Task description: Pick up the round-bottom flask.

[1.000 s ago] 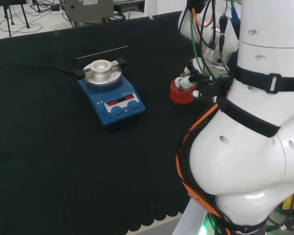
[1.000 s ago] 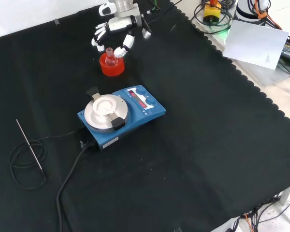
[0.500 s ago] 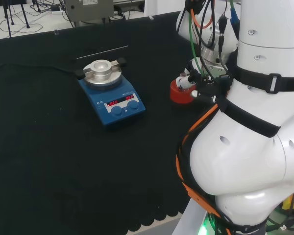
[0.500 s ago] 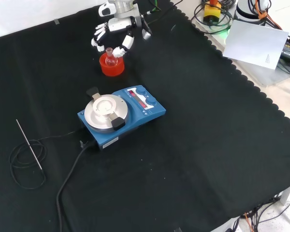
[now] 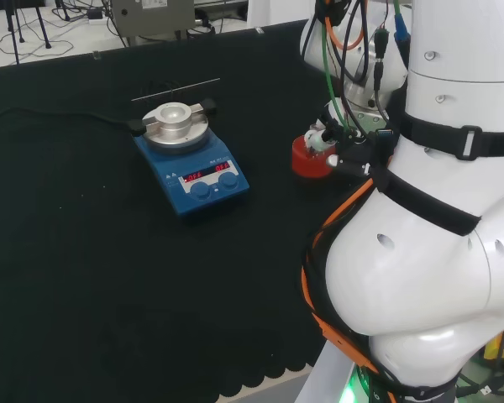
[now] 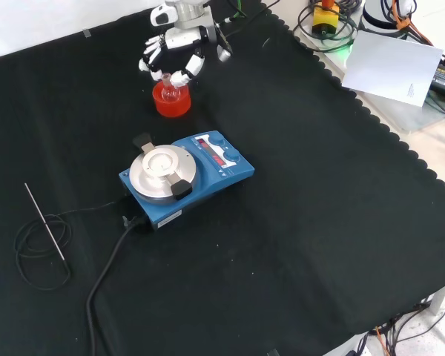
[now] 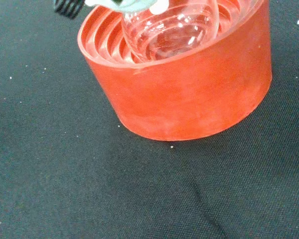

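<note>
On the black cloth tabletop (image 6: 297, 222), a clear glass round-bottom flask (image 7: 172, 27) sat in a red ribbed ring (image 7: 189, 94); the robot hand (image 6: 170, 55) curled around its neck.

flask (image 7: 170, 27): neck cut off in wrist view | hand (image 5: 336, 138): largely hidden behind arm in head view

The blue hotplate stirrer (image 5: 192, 164) shows two red lit displays on its front. Their digits cannot be read.
</note>
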{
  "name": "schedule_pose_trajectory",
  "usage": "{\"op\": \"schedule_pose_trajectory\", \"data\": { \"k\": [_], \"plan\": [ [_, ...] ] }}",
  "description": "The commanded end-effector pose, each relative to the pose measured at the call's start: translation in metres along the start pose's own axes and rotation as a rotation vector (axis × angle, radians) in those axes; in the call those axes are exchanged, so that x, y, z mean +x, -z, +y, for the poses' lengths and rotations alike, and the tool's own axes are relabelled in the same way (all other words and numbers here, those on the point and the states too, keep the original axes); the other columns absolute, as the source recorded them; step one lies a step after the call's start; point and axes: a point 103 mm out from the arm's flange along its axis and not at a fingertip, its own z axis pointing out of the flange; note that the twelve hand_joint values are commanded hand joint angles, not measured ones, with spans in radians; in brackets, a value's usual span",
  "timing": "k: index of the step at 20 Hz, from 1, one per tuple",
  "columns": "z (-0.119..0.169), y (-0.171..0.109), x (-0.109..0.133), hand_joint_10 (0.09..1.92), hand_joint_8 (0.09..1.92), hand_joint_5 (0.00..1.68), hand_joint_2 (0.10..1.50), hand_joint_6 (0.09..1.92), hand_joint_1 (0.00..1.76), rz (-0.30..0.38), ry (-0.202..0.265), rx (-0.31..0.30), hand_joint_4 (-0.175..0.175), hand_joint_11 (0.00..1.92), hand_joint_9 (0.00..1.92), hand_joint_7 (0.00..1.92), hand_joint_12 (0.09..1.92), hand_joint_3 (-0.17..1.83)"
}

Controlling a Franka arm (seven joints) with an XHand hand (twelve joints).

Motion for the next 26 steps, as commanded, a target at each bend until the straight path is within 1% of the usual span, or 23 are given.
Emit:
{"op": "schedule_pose_trajectory", "data": {
  "k": [1,2,5,7,8,9,10,11,13,15,17,20,23,26],
  "plan": [
    [0.001,0.002,0.002,0.74,0.72,0.78,1.13,1.28,0.99,-0.024,0.007,-0.017,0.020,0.15,0.45,0.23,1.34,0.18],
    [0.001,0.002,0.001,0.73,0.71,0.79,1.15,1.30,1.00,-0.026,0.006,-0.018,0.016,0.16,0.46,0.24,1.33,0.15],
    [0.001,0.003,-0.001,0.70,0.69,0.79,1.16,1.33,1.00,-0.025,0.002,-0.017,0.007,0.20,0.49,0.28,1.32,0.14],
    [0.001,0.005,-0.002,0.69,0.68,0.79,1.14,1.34,1.00,-0.011,0.000,-0.014,0.001,0.21,0.50,0.29,1.31,0.18],
    [0.001,0.005,-0.002,0.68,0.67,0.79,1.13,1.35,1.01,-0.008,0.005,-0.006,-0.010,0.21,0.51,0.29,1.31,0.22],
    [0.000,0.006,-0.003,0.69,0.67,0.80,1.12,1.33,1.01,0.010,0.010,0.001,-0.007,0.21,0.50,0.28,1.32,0.21],
    [0.000,0.006,-0.003,0.69,0.67,0.75,1.04,1.25,1.01,0.021,0.015,0.004,-0.034,0.20,0.48,0.26,1.32,0.27],
    [0.000,0.006,-0.003,0.70,0.67,0.70,0.93,1.18,1.00,0.022,0.026,0.007,-0.056,0.18,0.47,0.25,1.32,0.40],
    [-0.001,0.006,0.000,0.71,0.67,0.56,0.73,1.05,0.99,0.021,0.048,0.015,-0.069,0.15,0.44,0.23,1.33,0.64],
    [-0.002,0.005,0.003,0.72,0.68,0.48,0.62,0.96,0.98,0.018,0.065,0.024,-0.067,0.13,0.42,0.21,1.34,0.75],
    [-0.003,0.004,0.008,0.73,0.68,0.41,0.57,0.86,0.97,0.013,0.078,0.033,-0.062,0.12,0.40,0.20,1.34,0.78],
    [-0.005,0.002,0.014,0.74,0.69,0.36,0.55,0.71,0.97,0.004,0.094,0.044,-0.058,0.10,0.38,0.19,1.35,0.78],
    [-0.005,-0.001,0.019,0.75,0.69,0.35,0.54,0.63,0.97,0.003,0.105,0.053,-0.056,0.10,0.38,0.19,1.35,0.77],
    [-0.004,-0.005,0.021,0.75,0.69,0.37,0.54,0.62,0.97,0.004,0.114,0.064,-0.054,0.10,0.38,0.18,1.35,0.77]
  ]
}}
